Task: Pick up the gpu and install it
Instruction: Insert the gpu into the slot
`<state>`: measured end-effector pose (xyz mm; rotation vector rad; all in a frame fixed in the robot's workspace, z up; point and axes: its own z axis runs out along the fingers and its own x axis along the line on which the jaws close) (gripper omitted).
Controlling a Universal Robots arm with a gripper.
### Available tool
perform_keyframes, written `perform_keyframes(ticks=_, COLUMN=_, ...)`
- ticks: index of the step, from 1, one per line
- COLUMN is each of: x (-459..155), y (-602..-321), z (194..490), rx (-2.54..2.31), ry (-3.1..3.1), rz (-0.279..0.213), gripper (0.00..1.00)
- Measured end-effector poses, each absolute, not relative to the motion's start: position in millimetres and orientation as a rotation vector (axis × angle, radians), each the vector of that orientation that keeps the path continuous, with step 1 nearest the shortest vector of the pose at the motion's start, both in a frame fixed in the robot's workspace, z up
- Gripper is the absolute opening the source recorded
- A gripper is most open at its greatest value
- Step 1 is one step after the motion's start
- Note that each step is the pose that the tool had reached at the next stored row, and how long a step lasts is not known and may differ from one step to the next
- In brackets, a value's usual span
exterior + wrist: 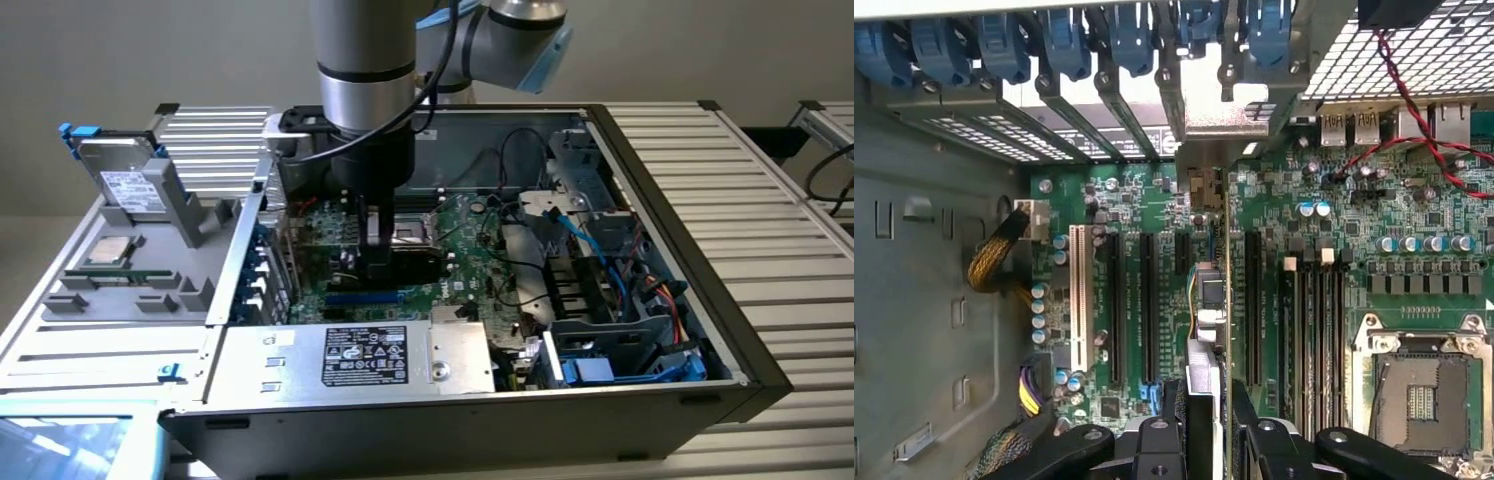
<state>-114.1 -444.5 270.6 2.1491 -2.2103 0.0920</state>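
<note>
Item: gpu (1202, 375), edge-on, pinched in hand (1206, 450) above motherboard slots (1149, 300). Step: install, aligning. Need, by judgement: edge square over slot, straight press down.

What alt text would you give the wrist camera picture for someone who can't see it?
The claw grips the gpu edge-on over a green motherboard inside an open computer case. Long black slots run alongside the card, and an empty processor socket sits to one side.
</note>
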Motion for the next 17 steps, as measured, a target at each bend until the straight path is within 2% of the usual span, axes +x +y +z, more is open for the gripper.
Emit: perform_keyframes(ticks=17, x=-121.1, y=-444.8, z=262.0, rx=2.154, ry=-2.215, rz=0.1, gripper=0.28)
